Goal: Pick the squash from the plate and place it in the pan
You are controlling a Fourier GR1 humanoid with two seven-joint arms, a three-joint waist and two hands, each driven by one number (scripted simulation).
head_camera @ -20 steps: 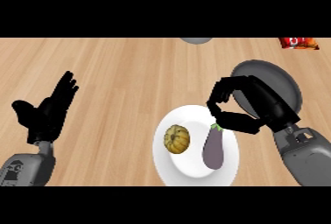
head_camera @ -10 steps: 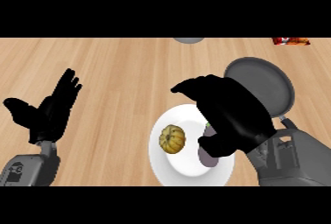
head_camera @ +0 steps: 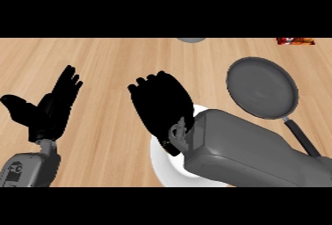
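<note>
Looking steeply down on a pale wooden bench [head_camera: 117,57], the view shows 2 black hands on grey forearms coming in from the lower edge.

The right hand [head_camera: 162,107] lies over the middle of the scene, back toward the viewer, fingers bent down and knuckles pointing away up the bench. It covers the upper left part of a white plate [head_camera: 170,169], and its broad grey forearm [head_camera: 246,151] covers most of the rest, so only a curved sliver of the plate's left and lower rim shows. The squash cannot be seen at all; whatever lies on the plate is hidden beneath the hand and forearm. The fingers appear curled rather than straight, though the underside of the hand is out of sight, so I cannot tell whether it holds anything.

To the right and further up the bench sits a dark grey round pan [head_camera: 262,88], its inside bare, with a black handle [head_camera: 299,136] running down and right until the forearm cuts it off.

The left hand [head_camera: 48,110] rests open at the left side, fingers straight and pointing up, touching nothing.

At the top edge, a small grey object [head_camera: 192,39] and a red object [head_camera: 295,41] are cut off and too partial to identify.
</note>
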